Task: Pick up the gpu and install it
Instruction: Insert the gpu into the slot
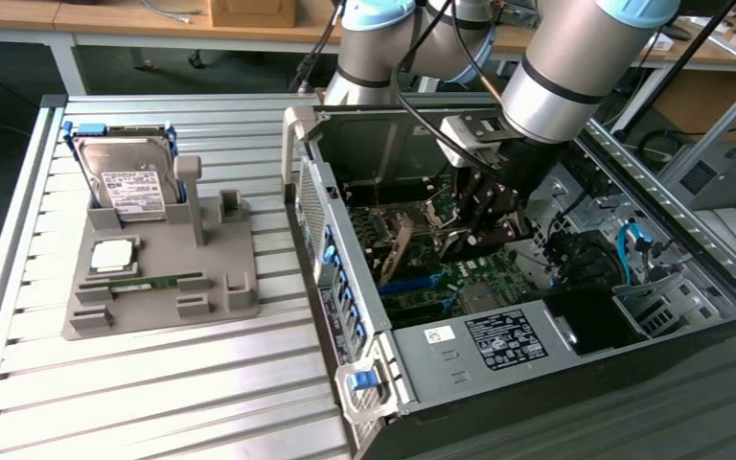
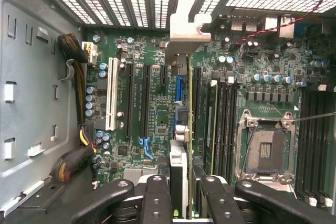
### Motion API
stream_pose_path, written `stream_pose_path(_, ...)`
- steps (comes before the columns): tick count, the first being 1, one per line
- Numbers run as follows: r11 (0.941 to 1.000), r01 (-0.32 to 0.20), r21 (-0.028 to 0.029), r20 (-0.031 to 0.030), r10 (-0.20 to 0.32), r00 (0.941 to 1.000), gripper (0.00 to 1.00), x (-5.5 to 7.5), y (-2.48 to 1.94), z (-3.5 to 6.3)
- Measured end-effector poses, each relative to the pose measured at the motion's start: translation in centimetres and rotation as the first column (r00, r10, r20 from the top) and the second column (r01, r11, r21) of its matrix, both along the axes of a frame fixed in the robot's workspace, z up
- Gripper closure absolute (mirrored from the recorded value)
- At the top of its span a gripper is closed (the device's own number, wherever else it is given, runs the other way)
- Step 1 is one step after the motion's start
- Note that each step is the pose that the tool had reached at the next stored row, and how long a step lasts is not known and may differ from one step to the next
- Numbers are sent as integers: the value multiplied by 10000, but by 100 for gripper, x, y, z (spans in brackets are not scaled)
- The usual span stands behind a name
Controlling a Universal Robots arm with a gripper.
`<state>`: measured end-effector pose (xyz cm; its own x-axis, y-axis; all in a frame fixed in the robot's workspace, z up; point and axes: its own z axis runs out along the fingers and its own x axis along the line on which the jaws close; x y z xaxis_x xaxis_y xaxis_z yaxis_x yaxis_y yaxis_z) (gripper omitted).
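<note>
i've got the gripper [image 1: 486,226] down inside the open case [image 1: 496,335], its fingers [image 2: 157,203] closed narrow on the gpu [image 2: 181,129]. the card stands on edge between them, bracket end toward the case's rear grille, right over the motherboard [image 2: 157,108] among the expansion slots. whether it's touching a slot i can't tell. out on the table [image 1: 150,383], the tray [image 1: 164,287] holds the hard drive [image 1: 131,182] upright and a memory stick [image 1: 145,284] lying flat.

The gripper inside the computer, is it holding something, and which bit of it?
Yes. The gripper holds the gpu by its top edge, between its fingers, with the card edge-on above the motherboard slots.
</note>
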<state>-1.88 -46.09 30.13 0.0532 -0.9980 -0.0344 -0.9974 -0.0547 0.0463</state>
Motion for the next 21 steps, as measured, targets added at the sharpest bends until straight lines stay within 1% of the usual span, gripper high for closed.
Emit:
stream_pose_path(2, 10000, 1, 1, 0, -1, 10000, 73, -2, -1, -16)
stream_pose_path(3, 10000, 1, 1, 0, -1, 10000, 73, -2, -12, -28)
stream_pose_path(11, 10000, 1, 1, 0, -1, 10000, 73, -10, -23, -36)
stream_pose_path(21, 10000, 0, 1, 0, 0, 10000, 73, -22, -24, -38)
